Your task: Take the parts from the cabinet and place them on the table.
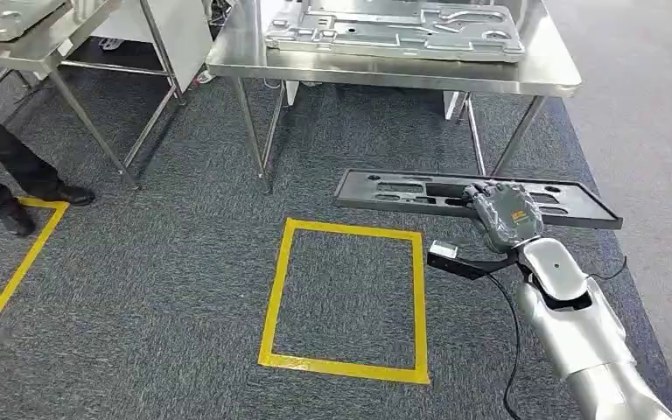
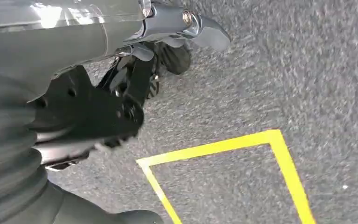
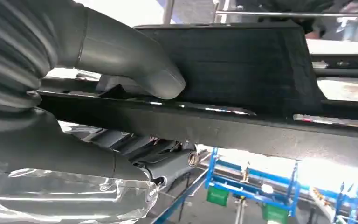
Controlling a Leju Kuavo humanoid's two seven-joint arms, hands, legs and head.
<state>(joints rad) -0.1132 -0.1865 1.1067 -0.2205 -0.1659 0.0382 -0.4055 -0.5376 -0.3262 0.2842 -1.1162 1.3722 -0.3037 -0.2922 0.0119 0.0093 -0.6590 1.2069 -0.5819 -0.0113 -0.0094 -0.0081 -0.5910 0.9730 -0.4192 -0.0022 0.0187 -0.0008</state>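
I count two steel tables, two yellow tape squares on the carpet, and three parts. The near table (image 1: 542, 80) carries one large silvery stamped panel (image 1: 394, 31) that covers most of its top, leaving a bare strip along the front edge. The second table (image 1: 26, 54) stands to the left of it, with another pale metal piece at its corner that I cannot make out.

The one dark part (image 1: 420, 192), a long flat black panel with cut-outs, is in my right hand (image 1: 503, 214), held level above the carpet just in front of the near table and below its top. In the right wrist view the thumb (image 3: 135, 60) presses on one face of the part (image 3: 242, 70) and the fingers (image 3: 140, 147) wrap under it, so the grip is firm.

My left hand (image 2: 163, 51) hangs over the carpet; it is open and empty.

One full tape square (image 1: 350, 297) lies on the floor ahead of the near table, open carpet inside it. The other square (image 1: 17, 254) is further left, and a person's dark shoes (image 1: 39, 197) stand at its edge.
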